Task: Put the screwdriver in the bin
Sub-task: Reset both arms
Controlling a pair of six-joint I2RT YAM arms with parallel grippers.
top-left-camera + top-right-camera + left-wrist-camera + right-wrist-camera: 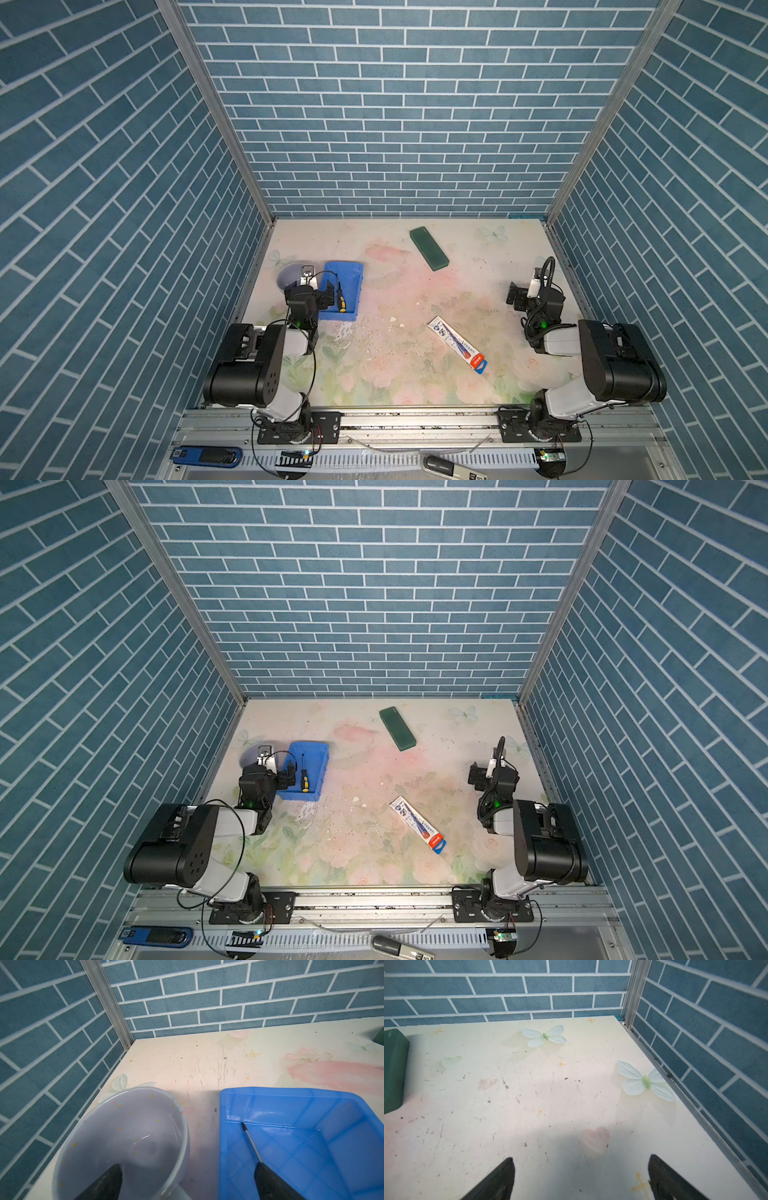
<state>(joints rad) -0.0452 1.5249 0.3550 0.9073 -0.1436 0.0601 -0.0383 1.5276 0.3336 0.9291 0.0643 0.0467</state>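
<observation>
Screwdriver [304,776] lying flat inside blue bin [315,758], yellow-blk handle toward robot, L pincer [188,1165] spread wide, gripping nothing, one finger over bin, other over grey mug [124,1126], R pincer [581,1158] spread, empty, above tabletop [529,1084]

Bin [280,1107]: blue plastic, smooth, glossy, looked slightly translucent.
Screwdriver [251,1142]: shaft was dull grey metal; yellow-black handle, material unclear.
Mug [104,1126]: grey, glossy, speckled.
Table [529,1095]: matt floral print, showed scratches, scuffs.
Case [393,1070]: dark green, matt.
Toothpaste box [457,345]: printed card.
Corner post [108,1001]: brushed metal.
</observation>
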